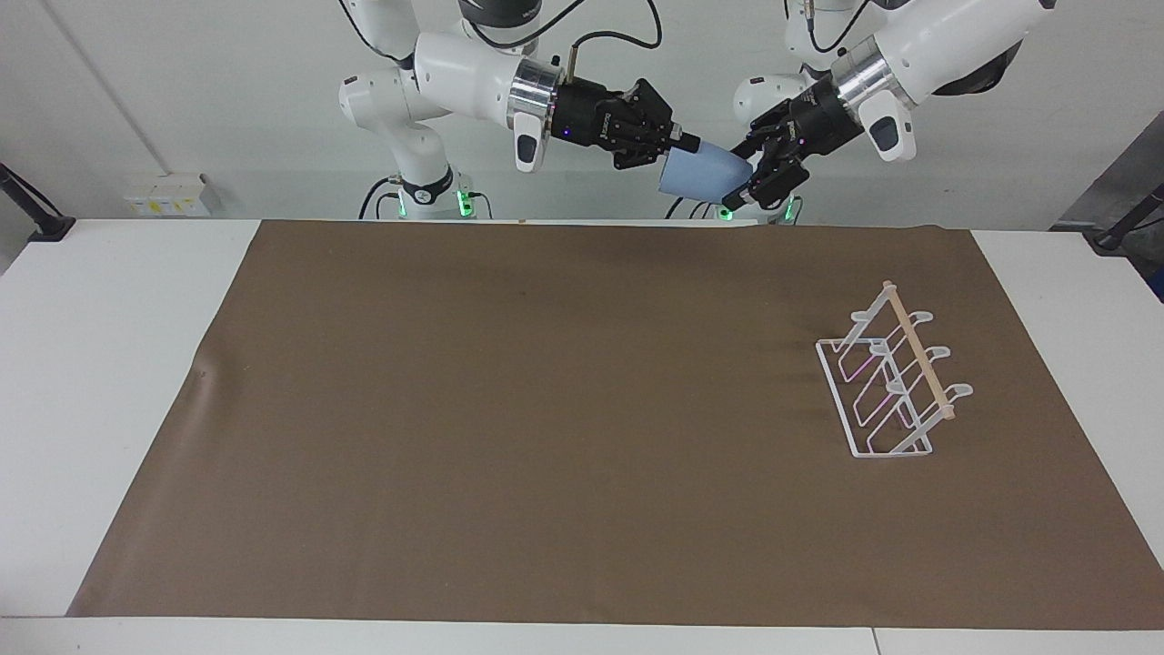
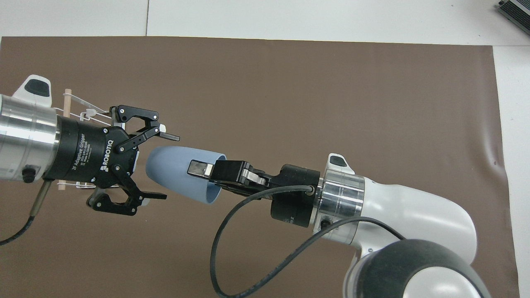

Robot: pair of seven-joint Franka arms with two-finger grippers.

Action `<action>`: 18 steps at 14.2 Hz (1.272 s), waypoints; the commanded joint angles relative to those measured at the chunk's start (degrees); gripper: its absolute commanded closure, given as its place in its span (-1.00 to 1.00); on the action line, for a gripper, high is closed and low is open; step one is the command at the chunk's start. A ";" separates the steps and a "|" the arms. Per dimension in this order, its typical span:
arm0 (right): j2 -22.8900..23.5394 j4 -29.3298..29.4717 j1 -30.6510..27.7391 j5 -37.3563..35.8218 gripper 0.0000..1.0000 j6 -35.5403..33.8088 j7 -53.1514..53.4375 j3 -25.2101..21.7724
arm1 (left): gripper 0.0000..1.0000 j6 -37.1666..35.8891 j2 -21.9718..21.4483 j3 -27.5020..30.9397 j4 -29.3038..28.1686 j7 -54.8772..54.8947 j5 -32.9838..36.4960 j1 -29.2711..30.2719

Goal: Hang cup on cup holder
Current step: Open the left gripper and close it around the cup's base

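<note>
high over the brown mat (image 1: 509, 409), the right gripper (image 1: 677, 150) pinches the rim of the light, stiff blue cup (image 1: 705, 175); the left gripper (image 2: 159, 165) spreads wide around its base, perhaps touching. the rack (image 1: 887, 377) sits below.

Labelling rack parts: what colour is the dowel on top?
Light natural wood, on the white wire rack; the dowel shows best in the facing view.

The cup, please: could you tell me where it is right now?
The cup is in the air, held on its side by the right gripper over the brown mat, its closed base pointing between the open left gripper fingers.
</note>
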 commanded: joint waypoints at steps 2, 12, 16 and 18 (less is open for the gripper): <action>-0.99 -0.50 -0.24 1.86 1.00 0.57 -0.27 0.16 | -1.00 1.61 -1.77 0.52 -1.26 -0.60 0.89 -1.47; -0.99 -0.50 -0.15 1.86 1.00 0.65 -0.27 0.16 | 1.00 2.05 -2.21 -0.27 -1.35 -0.07 5.02 -1.04; -0.90 -0.50 -0.24 1.86 1.00 0.57 1.22 0.16 | 1.00 1.87 -2.12 0.08 -1.17 -0.08 5.11 -0.51; -0.90 -0.50 -0.24 1.77 0.60 0.74 2.19 0.08 | 1.00 1.87 -2.12 0.34 -1.26 0.10 5.11 -0.42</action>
